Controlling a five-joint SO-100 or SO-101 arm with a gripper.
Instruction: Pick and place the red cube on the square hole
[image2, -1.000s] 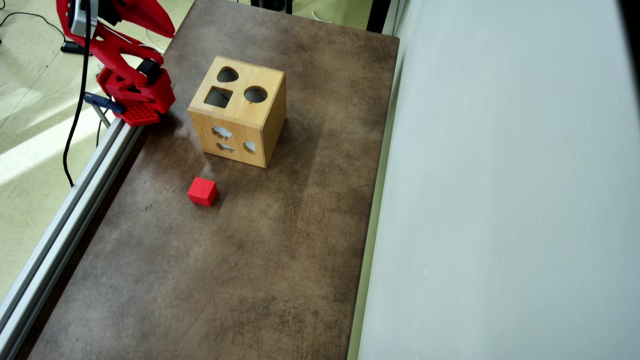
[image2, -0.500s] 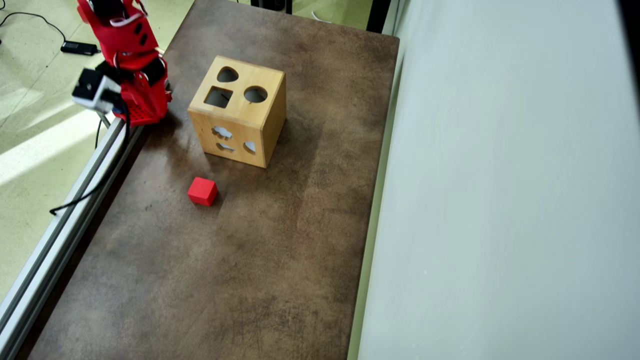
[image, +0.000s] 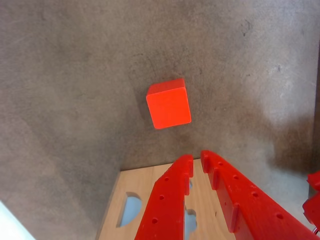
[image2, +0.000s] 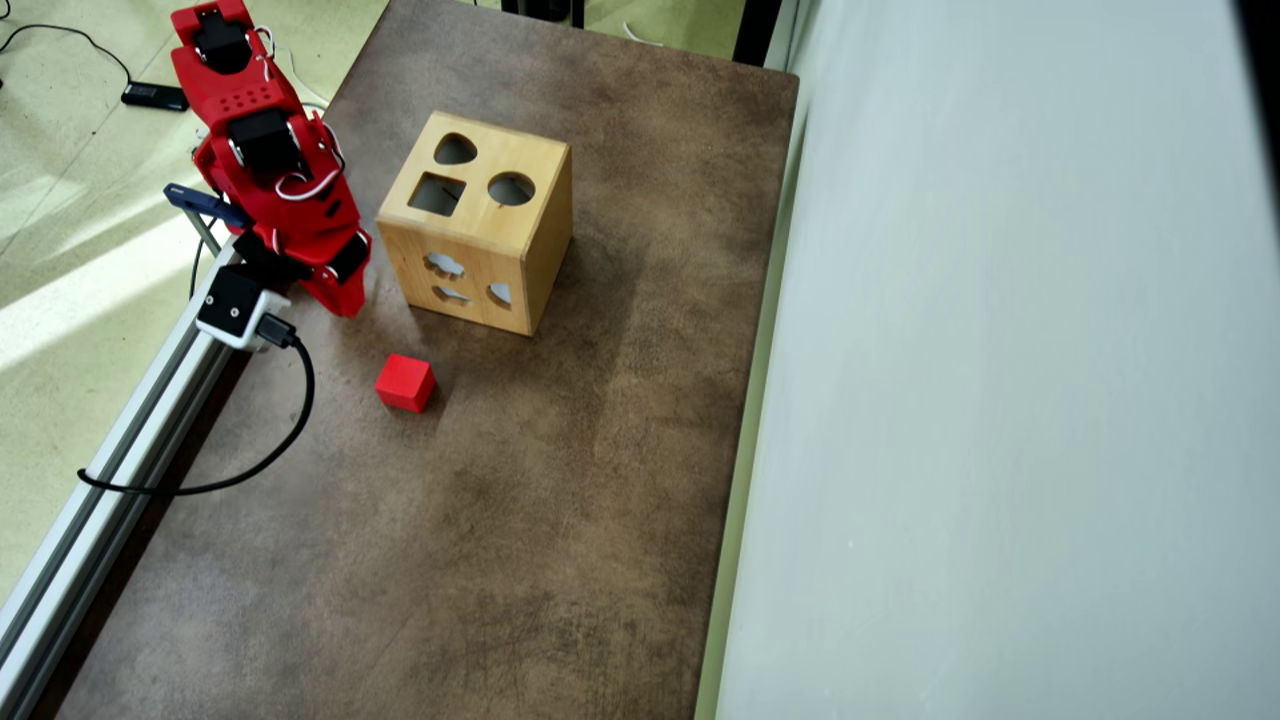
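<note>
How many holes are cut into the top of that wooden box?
3. In the overhead view: the heart-shaped hole at the far-left corner, the square hole just below it, and the round hole to their right.

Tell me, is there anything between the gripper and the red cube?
No. Between the gripper and the red cube, the wrist view shows only bare brown table.

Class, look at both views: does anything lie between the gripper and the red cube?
Nothing visible does. Bare tabletop separates the gripper from the red cube; the wooden box stands off to the side.
</note>
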